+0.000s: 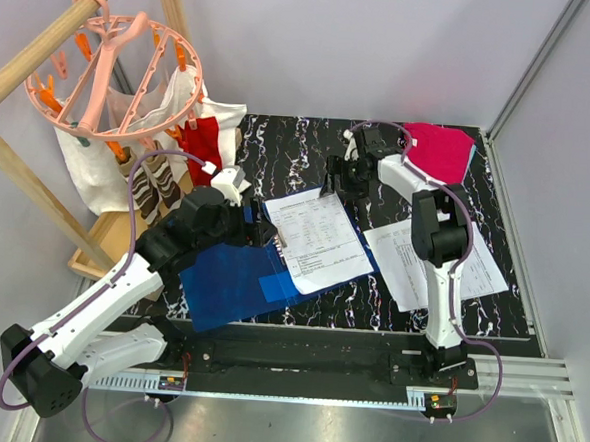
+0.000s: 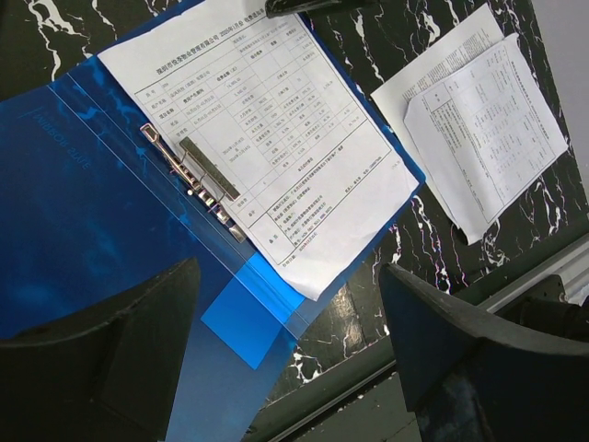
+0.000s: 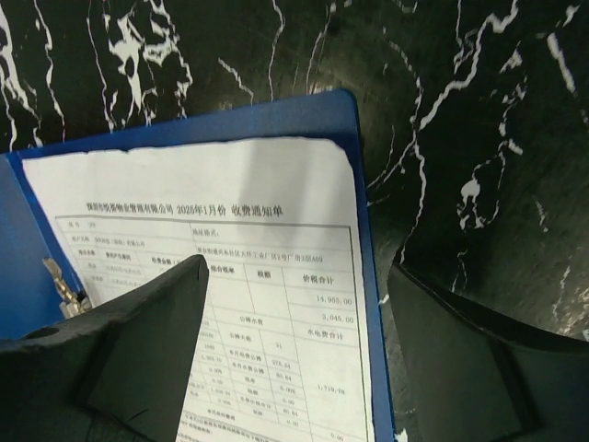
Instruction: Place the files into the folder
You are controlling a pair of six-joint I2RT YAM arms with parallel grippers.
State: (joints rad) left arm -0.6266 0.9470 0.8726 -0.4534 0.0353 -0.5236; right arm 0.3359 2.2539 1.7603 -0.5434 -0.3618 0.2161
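We see the folder (image 1: pixel 226 282) lying open on the bench (image 1: pixel 300 146). One sheet (image 1: pixel 319 238) lies on its right half, beside the metal clip (image 2: pixel 198 175), maybe just under it. The other sheets (image 1: pixel 393 259) lie off to the right. The left tool (image 2: pixel 287 276) hangs over the folder, fingers apart and empty. The right tool (image 3: pixel 296 267) hangs over the sheet's top edge, fingers apart too.

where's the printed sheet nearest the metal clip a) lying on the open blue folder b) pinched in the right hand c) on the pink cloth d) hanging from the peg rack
a, the sheet lies flat on the open folder, right beside its metal clip.
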